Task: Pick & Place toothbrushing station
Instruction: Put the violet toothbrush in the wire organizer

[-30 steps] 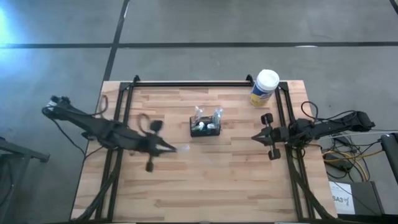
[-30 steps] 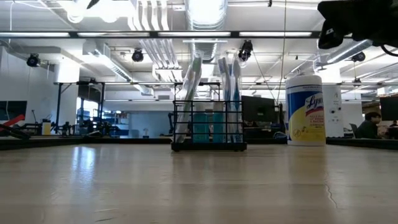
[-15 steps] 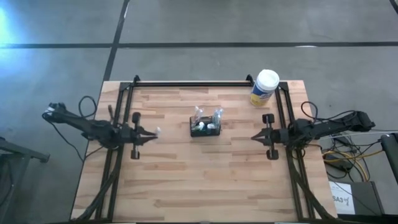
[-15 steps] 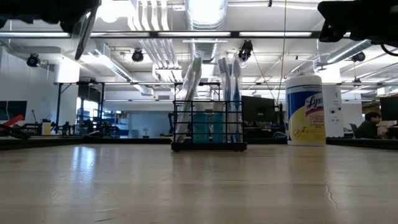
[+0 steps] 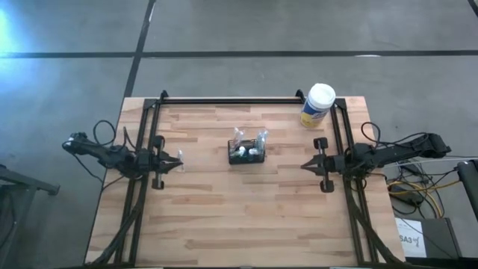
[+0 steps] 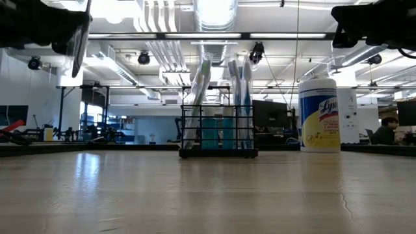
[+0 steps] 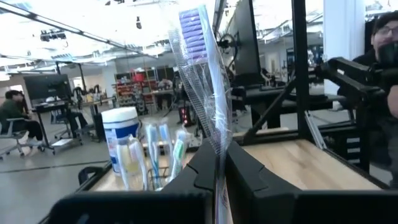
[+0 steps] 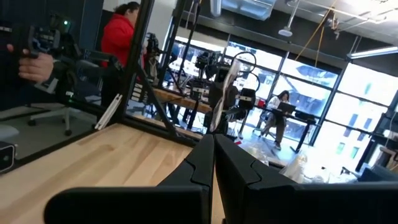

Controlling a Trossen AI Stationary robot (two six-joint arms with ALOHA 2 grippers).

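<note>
Caddy (image 5: 247, 153) mid-table; left tool (image 5: 179, 161) clamps wrapped toothbrush (image 7: 202, 81); right tool (image 5: 305, 165) closed, empty.

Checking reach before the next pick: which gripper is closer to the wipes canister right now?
Right. The right gripper sits at the table's right edge, just in front of the wipes canister. The left gripper is at the left edge, left of the black caddy, holding a wrapped toothbrush.

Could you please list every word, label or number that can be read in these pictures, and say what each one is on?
"Lys": on the yellow label of the white-lidded canister, cut off at the label's edge in the low view; the smaller print below is too blurred to read.
"SA3": on a white box on the floor right of the table, high view.
Nothing else is legible.
</note>
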